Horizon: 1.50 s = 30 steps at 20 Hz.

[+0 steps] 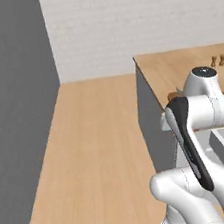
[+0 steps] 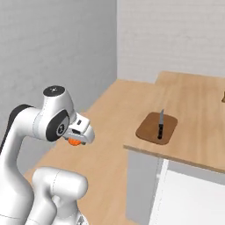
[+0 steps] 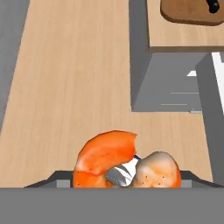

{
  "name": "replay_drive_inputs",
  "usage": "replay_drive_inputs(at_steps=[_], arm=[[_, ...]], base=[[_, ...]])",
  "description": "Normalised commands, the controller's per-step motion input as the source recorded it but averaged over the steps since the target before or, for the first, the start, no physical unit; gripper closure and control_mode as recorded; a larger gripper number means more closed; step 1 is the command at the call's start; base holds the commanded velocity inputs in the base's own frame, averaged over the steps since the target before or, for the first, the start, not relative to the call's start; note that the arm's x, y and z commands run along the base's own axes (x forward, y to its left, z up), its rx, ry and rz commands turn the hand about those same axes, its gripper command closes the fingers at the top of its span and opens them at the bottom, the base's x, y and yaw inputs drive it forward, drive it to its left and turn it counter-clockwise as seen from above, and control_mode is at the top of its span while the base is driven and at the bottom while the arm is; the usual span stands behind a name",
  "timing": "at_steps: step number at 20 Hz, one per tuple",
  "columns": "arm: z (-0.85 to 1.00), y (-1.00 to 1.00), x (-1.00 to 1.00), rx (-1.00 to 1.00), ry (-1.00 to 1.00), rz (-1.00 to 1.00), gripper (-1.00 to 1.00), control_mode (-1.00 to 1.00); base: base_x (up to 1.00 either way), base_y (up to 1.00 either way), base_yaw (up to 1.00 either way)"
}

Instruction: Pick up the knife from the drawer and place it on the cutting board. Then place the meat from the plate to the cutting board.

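Note:
An orange-red chunk of meat (image 3: 105, 159) sits between my gripper's (image 3: 120, 177) fingertips, which are partly hidden behind it. From the right base, the gripper (image 2: 80, 138) hangs over the wooden floor, left of the counter, shut on the meat (image 2: 74, 141). On the counter's near corner lies the dark-brown cutting board (image 2: 157, 125). The knife (image 2: 160, 124) rests on it, black handle toward me, blade pointing away. The board's edge (image 3: 188, 13) and the handle tip (image 3: 213, 6) appear at the top of the hand view. Below the counter the white drawer (image 2: 193, 193) juts out. The plate is out of view.
The tan countertop (image 2: 197, 105) stands on a grey cabinet (image 3: 166, 83) to my right. Two small brown items (image 1: 218, 60) sit far back on it. Wooden floor (image 1: 99, 151) stretches ahead, with a grey wall (image 1: 16, 97) along its left.

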Motion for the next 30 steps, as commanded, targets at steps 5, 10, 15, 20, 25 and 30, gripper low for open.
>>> replay_drive_inputs(at_steps=[5, 10, 15, 20, 25, 30], arm=[[0.0, 0.0, 0.0, 0.0, 0.0, 0.0, 1.0, 1.0], [0.0, 0.0, 0.0, 0.0, 0.0, 0.0, 1.0, 1.0], [0.0, 0.0, 0.0, 0.0, 0.0, 0.0, 1.0, 1.0], [0.0, 0.0, 0.0, 0.0, 0.0, 0.0, 1.0, 1.0], [0.0, 0.0, 0.18, 0.0, 0.01, 0.0, 1.0, -1.0], [0.0, 0.0, 0.96, 0.0, 0.11, 0.02, 1.0, -1.0]], base=[[0.64, 0.15, -0.65], [0.34, 0.12, -0.49], [0.01, 0.15, -0.16], [0.0, 0.0, 0.0], [0.01, 0.0, 0.0], [0.0, 0.0, 0.0]])
